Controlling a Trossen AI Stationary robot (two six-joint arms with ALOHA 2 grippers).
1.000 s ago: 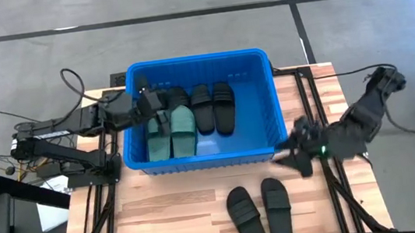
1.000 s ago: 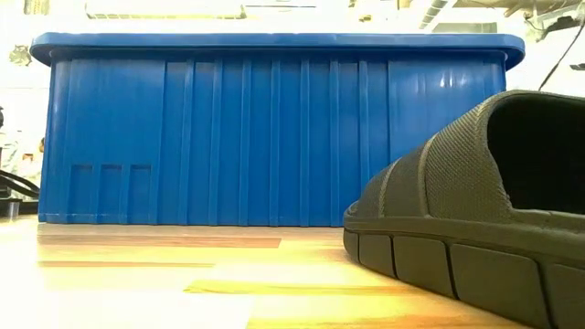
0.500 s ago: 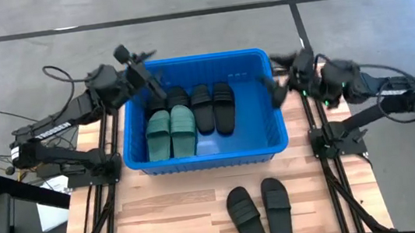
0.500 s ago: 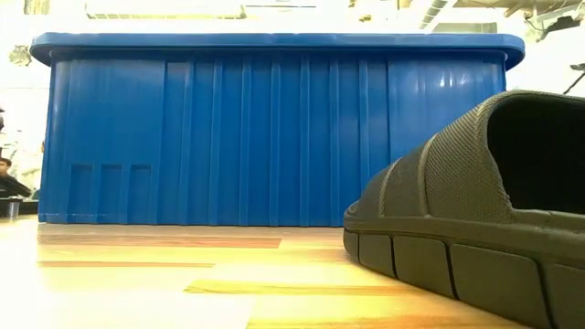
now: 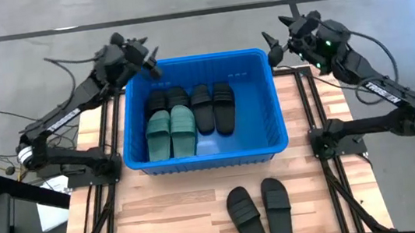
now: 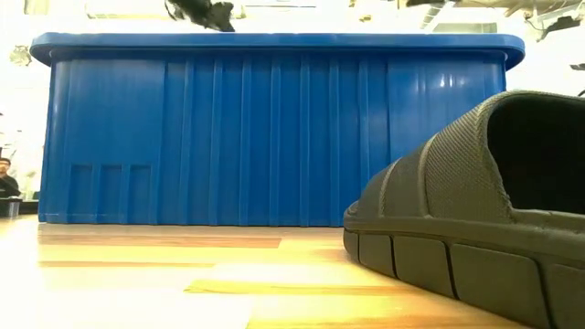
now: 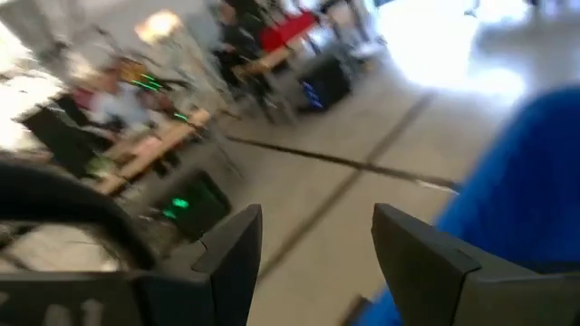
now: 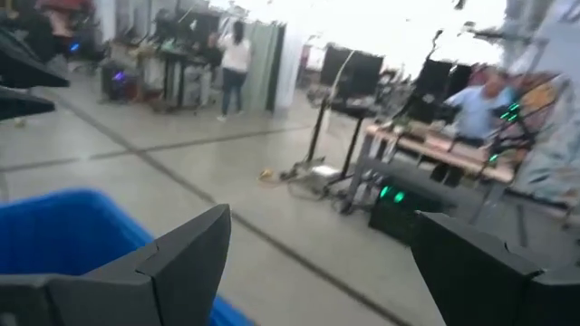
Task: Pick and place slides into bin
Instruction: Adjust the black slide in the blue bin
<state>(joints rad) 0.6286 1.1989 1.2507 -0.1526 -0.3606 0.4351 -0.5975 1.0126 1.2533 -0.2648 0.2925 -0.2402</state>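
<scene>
both claws, left claw and right claw, spread empty by the bin; two slides lie on the table.

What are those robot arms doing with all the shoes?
They are putting slides into the blue bin. Two green slides and some black slides already lie inside. Two more black slides wait on the wooden table in front of the bin. The left tool and the right tool are both open and empty, raised by the bin's far corners.
</scene>
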